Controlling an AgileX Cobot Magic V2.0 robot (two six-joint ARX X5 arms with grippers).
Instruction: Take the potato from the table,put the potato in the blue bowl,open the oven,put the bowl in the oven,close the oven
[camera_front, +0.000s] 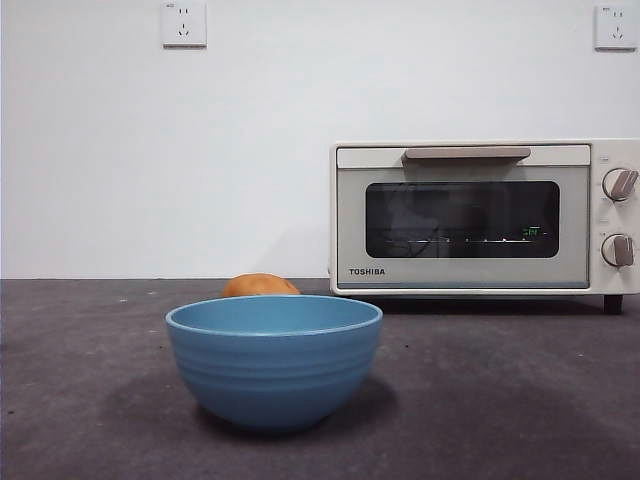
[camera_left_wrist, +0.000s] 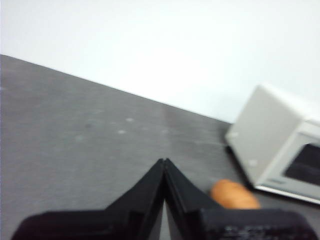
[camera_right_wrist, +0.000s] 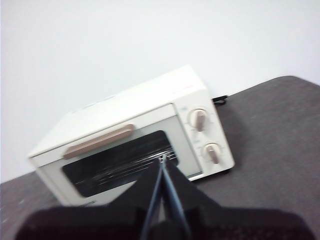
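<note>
While both arms wait out of the front view, the blue bowl (camera_front: 274, 360) stands upright and alone near the front of the dark grey table (camera_front: 80, 400), with bare, speckled surface open to either side of it and ahead of it. The potato (camera_front: 260, 285), a smooth orange-brown lump, lies on the table behind the bowl; only its rounded top shows over the rim, so whether the two touch cannot be told. To the right and farther back, against the white wall (camera_front: 150, 160), sits the cream-white TOSHIBA toaster oven (camera_front: 480, 215), its dark glass door shut, the beige bar handle (camera_front: 467, 153) across the top and two knobs (camera_front: 619, 216) stacked at its right edge. Two wall sockets (camera_front: 184, 23) sit high on the wall.

The left gripper (camera_left_wrist: 164, 162) hangs above bare table, jaws pressed together and holding nothing; its wrist view shows the potato (camera_left_wrist: 234, 195) lying near a corner of the oven (camera_left_wrist: 277, 140), apart from it. The right gripper (camera_right_wrist: 162, 159), jaws likewise together and empty, faces the oven's door (camera_right_wrist: 122, 162), with open table beyond the knob side.
</note>
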